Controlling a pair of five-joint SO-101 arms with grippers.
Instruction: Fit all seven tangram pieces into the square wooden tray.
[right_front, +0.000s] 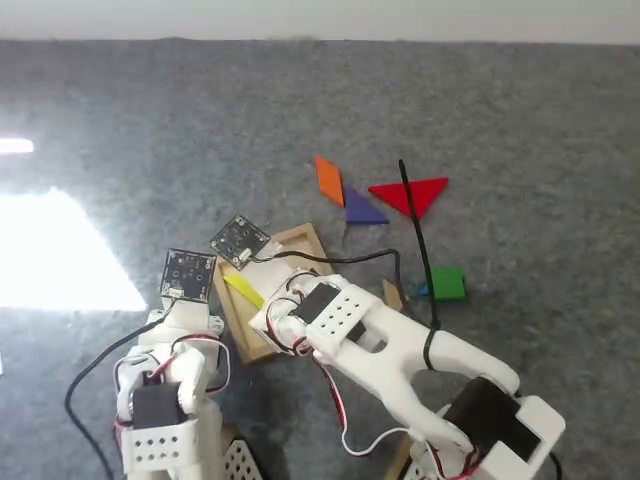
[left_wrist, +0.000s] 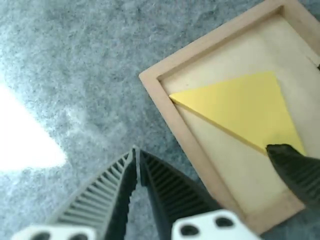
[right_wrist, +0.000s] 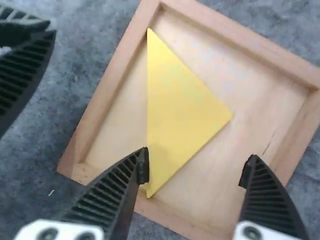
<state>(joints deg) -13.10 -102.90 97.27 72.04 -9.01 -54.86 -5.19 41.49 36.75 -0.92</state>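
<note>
A grey felt counter (right_front: 520, 110) seen from above. At lower left, the left gripper (left_wrist: 136, 162) hangs over bare felt just beside a corner of the square wooden tray (right_wrist: 110, 85), its fingers pressed together. The tray lies at lower centre with a yellow triangle (right_wrist: 175, 110) flat inside, one tip at a wall. The right gripper (right_wrist: 196, 170) hangs above it, fingers spread apart, one over the triangle's tip. Farther right, an orange parallelogram (right_front: 329, 180), purple triangle (right_front: 362, 208) and red triangle (right_front: 410, 195) cluster above centre, with a green square (right_front: 447, 283) below them.
</note>
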